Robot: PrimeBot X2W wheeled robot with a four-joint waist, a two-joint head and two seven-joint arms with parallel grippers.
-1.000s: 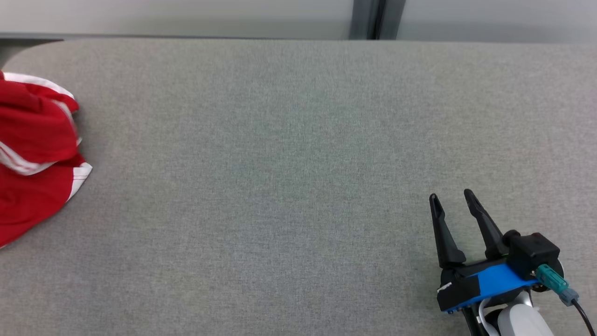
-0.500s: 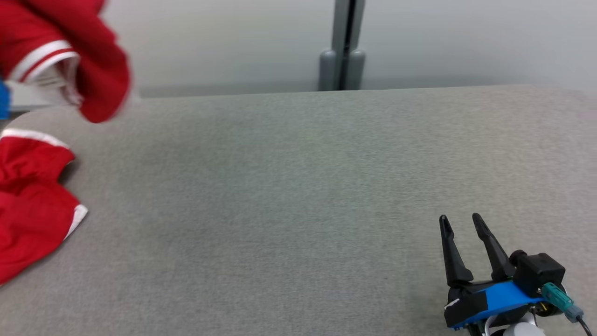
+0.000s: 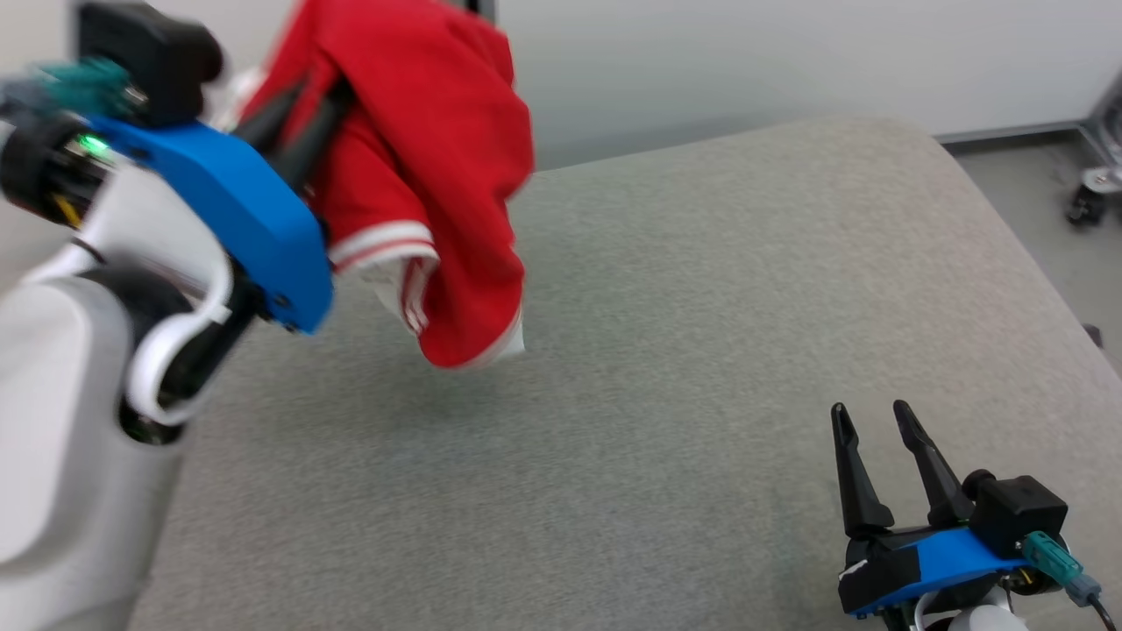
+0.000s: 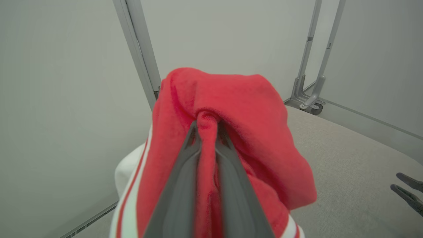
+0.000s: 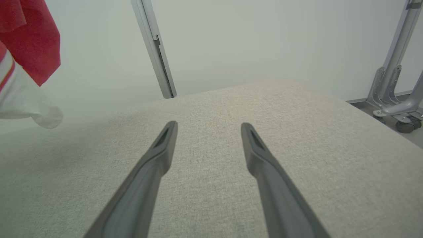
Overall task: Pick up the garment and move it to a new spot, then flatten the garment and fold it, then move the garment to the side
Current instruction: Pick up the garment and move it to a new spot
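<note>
Behind the grey cloth-covered counter [image 3: 701, 289] rises a pale wall [image 5: 264, 39] with a slim metal post [image 5: 153, 49] against it. Off the counter's far right corner, a metal frame on castors [image 5: 393, 105] stands on the floor. The red garment [image 3: 438, 175], trimmed with white stripes, hangs in the air over the left part of the counter. Its lowest fold is close above the fabric, and I cannot tell whether it touches. In the left wrist view the hanging cloth hides only the lower end of the post.

The left hand [image 4: 207, 127] is raised high at the left, and its pale forearm [image 3: 53, 421] looms large in the head view. Its fingers angle up and to the right and are clamped tight on a bunched fold of the garment, which drapes over and around both of them. The right hand [image 3: 868, 410] sits low near the counter's near right edge. Its fingers point away from the robot and are spread wide apart, well clear of the garment.
</note>
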